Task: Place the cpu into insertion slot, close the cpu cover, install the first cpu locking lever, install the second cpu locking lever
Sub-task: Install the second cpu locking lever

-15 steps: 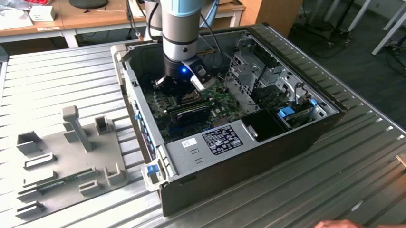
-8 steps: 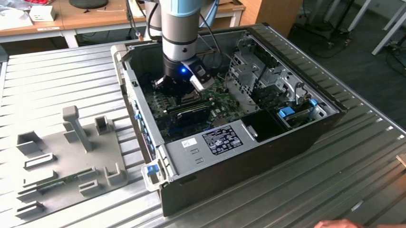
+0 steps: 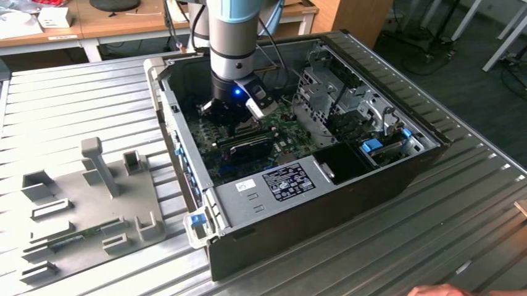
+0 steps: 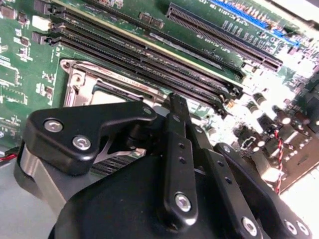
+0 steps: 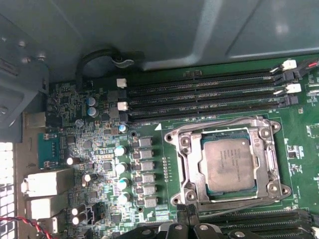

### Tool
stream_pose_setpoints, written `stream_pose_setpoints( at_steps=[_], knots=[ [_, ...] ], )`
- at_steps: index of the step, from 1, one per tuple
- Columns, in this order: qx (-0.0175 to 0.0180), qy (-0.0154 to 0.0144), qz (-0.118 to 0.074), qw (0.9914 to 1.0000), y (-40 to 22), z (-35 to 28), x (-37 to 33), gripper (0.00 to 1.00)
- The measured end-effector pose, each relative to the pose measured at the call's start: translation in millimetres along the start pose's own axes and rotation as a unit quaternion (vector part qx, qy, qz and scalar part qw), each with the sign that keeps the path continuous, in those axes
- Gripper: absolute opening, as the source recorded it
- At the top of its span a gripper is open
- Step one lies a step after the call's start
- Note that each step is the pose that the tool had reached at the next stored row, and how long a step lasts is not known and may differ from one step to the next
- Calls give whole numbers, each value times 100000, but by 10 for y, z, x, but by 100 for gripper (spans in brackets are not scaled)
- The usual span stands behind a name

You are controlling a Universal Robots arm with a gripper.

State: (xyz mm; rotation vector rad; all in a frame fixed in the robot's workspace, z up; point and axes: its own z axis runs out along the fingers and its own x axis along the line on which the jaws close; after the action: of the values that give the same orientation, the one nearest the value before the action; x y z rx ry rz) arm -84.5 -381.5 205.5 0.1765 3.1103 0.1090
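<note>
One silvery-tan square cpu (image 5: 230, 163) seated | metal cpu cover (image 5: 225, 162) shut | black hand (image 4: 178, 102) closed, empty

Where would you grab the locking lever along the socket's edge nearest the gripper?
Probably from above, pinching across the thin wire lever near one end. It lies flat, close along the edge of the cover, so a sideways approach looks blocked.

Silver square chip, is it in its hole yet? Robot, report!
Black gripper low over the green circuit board, fingers together. Silvery-tan square cpu seated in the metal-rimmed insertion slot. Thin silvery cpu cover down around it.
</note>
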Motion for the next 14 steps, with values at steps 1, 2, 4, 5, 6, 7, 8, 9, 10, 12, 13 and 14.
stream_pose_setpoints(
  at_steps=[1,2,4,5,6,7,8,9,10,12,13,14],
  knots=[
    [0,1,1,100000,3,3,3,11],
    [8,3,-2,100000,6,6,6,11],
    [15,7,-12,100000,10,14,13,11],
    [10,6,-19,100000,12,18,16,11],
    [5,1,-28,100000,14,23,21,11],
    [7,4,-36,100000,14,28,24,11],
    [12,8,-47,100000,15,31,26,11],
    [19,13,-60,100000,15,33,27,11],
    [21,14,-73,100000,15,35,27,11],
    [16,11,-74,100000,15,36,28,11],
    [7,8,-76,100000,16,38,28,11],
    [7,7,-82,100000,16,40,28,11]
  ],
)
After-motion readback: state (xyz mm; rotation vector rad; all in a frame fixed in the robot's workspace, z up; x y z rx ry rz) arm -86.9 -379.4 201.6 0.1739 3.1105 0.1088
